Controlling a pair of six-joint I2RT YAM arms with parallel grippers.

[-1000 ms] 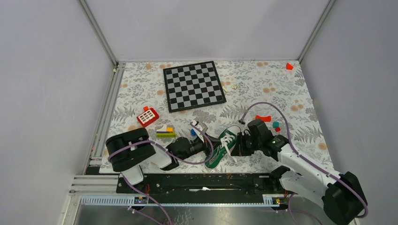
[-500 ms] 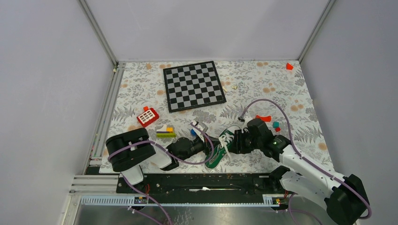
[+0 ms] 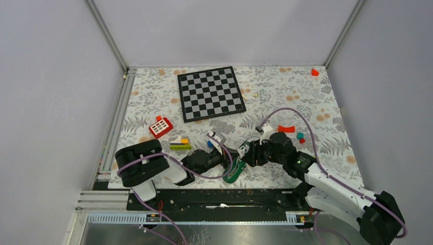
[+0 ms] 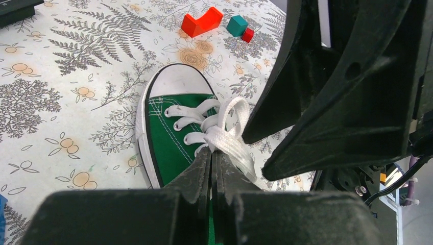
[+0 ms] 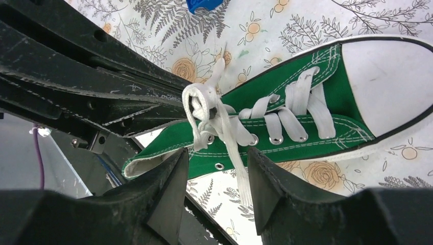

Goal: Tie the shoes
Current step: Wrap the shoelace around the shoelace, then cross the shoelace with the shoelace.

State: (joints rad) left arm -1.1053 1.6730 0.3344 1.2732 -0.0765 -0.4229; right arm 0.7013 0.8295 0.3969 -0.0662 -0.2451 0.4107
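A small green sneaker (image 5: 306, 132) with white toe cap lies on the floral table, toe pointing away from the arm bases. In the top view only part of the sneaker (image 3: 235, 172) shows under the arms. My left gripper (image 4: 212, 150) is shut, pinching the white lace (image 4: 230, 132) at its tips over the shoe's tongue. In the right wrist view the lace forms a small loop (image 5: 204, 107) held against the left gripper's fingers (image 5: 127, 102). My right gripper (image 5: 218, 153) is open just above the shoe's side, with a loose lace end (image 5: 240, 173) hanging between its jaws, untouched.
A chessboard (image 3: 211, 93) lies at the back. A red toy (image 3: 160, 127) and stacked coloured blocks (image 3: 179, 143) sit left of the shoe. A red block (image 3: 286, 128) and a teal block (image 3: 300, 136) lie to its right. The two grippers crowd together over the shoe.
My right gripper has opened, letting go of the lace, and moved a little toward the back of the table. The left gripper has stayed shut in place.
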